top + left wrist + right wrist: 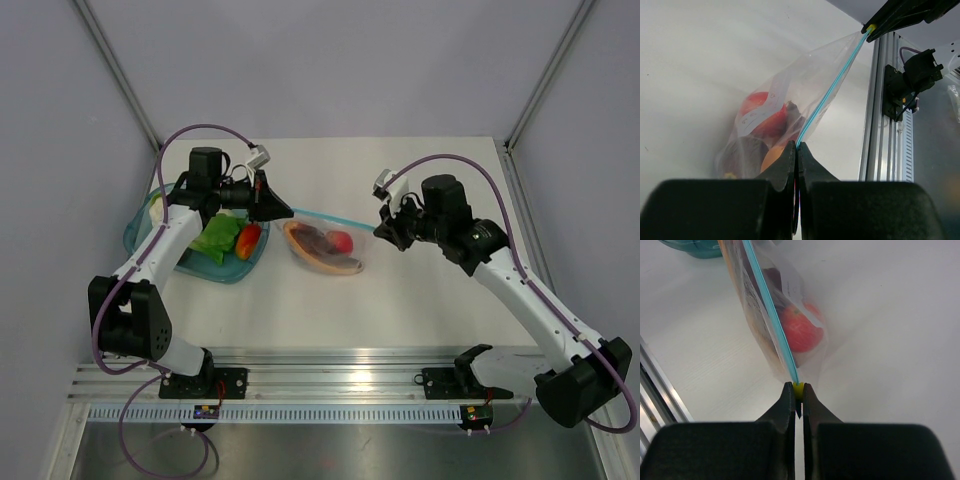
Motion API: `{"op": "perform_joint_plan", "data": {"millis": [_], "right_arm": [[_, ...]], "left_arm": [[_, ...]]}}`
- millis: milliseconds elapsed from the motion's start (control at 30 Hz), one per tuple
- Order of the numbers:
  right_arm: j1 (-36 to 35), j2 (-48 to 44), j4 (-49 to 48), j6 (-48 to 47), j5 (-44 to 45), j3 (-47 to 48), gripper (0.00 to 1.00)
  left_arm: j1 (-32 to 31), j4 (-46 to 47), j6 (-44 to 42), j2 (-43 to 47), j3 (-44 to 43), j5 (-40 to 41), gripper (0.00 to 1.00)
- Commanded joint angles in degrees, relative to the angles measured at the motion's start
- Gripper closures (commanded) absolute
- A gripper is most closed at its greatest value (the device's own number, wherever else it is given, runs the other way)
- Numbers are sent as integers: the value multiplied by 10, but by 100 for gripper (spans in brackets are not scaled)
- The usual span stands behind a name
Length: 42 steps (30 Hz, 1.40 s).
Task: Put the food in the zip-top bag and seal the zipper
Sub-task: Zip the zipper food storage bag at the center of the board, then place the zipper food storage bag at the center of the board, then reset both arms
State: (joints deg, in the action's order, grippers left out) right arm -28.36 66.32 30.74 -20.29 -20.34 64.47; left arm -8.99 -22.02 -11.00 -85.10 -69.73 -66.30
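White tabletop [400,300] fills a grey-walled booth, with both arms reaching in from the near rail. At far left sits a teal bowl [132,232], holding a green piece [217,238] and a red-orange piece [248,240]. Just right of it, at the middle of the table, the zip-top bag [322,245] hangs stretched between the two arms, its belly sagging toward the surface.

The zipper [832,87] runs as a taut line, left to right, from one tool to the other. Inside the pouch show a red round piece [800,332], an orange piece [771,157] and a dark purple piece [742,152].

The left gripper [797,146] is clamped narrow on the strip's left end. The right gripper [798,387] is pinched on the right end, around a small yellow tab [798,388]. Sealing would mean travelling along that line. Whether the strip is pressed shut along its length is hard to tell through the glare.
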Motion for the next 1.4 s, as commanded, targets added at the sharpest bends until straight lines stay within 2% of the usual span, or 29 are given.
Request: {"op": "perform_joint_plan", "data": {"millis": [0, 167, 233, 433, 500, 600, 633, 667, 700, 733, 767, 800, 833, 933, 1000, 1133, 1200, 1233, 1300, 1367], "right_arm": [[18, -13, 42, -1, 71, 11, 100], [34, 20, 1, -18, 88, 35, 100], [58, 52, -8, -32, 96, 73, 100], [119, 114, -20, -57, 100, 201, 100], [119, 119, -12, -70, 101, 217, 100], [119, 105, -11, -54, 74, 217, 100], [119, 95, -11, -38, 65, 201, 100], [119, 86, -12, -31, 51, 188, 100], [119, 59, -13, -25, 22, 173, 99], [118, 45, -15, -9, 7, 134, 95], [119, 30, -16, -2, -11, 113, 80], [119, 5, -10, 4, -42, 93, 61], [119, -7, -8, 20, -46, 54, 31], [119, -45, -1, 45, -3, 5, 10], [119, -61, -2, 49, 61, -2, 2], [118, -46, -9, 122, 203, 35, 0], [119, -11, 15, 148, 301, 63, 0], [119, 3, 28, 199, 346, 104, 1], [119, 38, 76, 262, 422, 144, 1], [119, 45, 80, 313, 433, 160, 1]], "left_arm": [[14, 59, 26, 15, -19, 24, 100], [-33, 188, 130, -12, -38, 39, 100], [-47, 237, 153, -27, -69, 50, 100], [-51, 279, 206, -110, -202, 38, 100], [-50, 282, 217, -137, -256, 31, 100], [-50, 298, 225, -143, -270, 23, 99], [-50, 299, 227, -142, -267, 20, 95], [-50, 294, 228, -140, -257, 14, 85], [-48, 285, 227, -136, -248, 9, 52], [-48, 257, 224, -126, -238, 11, 27], [-48, 241, 208, -119, -227, 15, 1], [-48, 225, 200, -111, -208, 32, 1], [-47, 190, 197, -102, -206, 45, 1], [-47, 154, 187, -84, -199, 72, 1], [-47, 131, 173, -62, -203, 105, 1], [-48, 32, 153, -34, -233, 221, 1], [-48, 9, 172, -17, -233, 305, 1], [-48, -10, 189, -12, -228, 327, 1], [-48, -18, 203, 13, -195, 379, 1], [-48, -7, 220, 40, -132, 412, 1]]}}
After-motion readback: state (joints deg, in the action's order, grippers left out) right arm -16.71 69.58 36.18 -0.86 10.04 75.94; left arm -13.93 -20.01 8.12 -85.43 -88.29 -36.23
